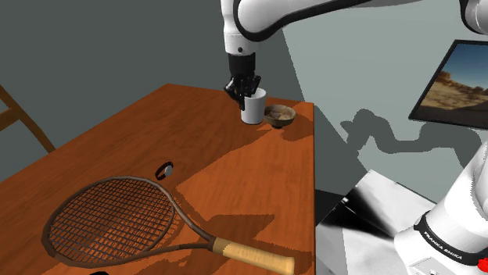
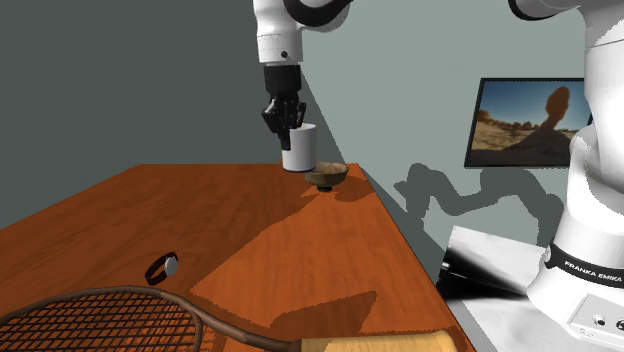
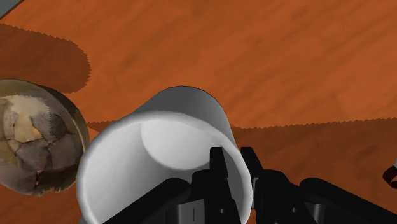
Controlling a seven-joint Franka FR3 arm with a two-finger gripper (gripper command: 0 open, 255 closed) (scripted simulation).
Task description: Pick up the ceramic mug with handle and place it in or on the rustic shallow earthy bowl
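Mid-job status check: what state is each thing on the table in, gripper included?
mug: upright, empty, its wall clasped near the rim.
gripper: shut on the mug.
bowl: upright on the table, empty, right beside the mug.
racket: lying flat on the table, away from the gripper.

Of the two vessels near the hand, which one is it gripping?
The white mug: the hand clasps its wall, one finger inside, one outside. The brown bowl beside it sits untouched on the table.
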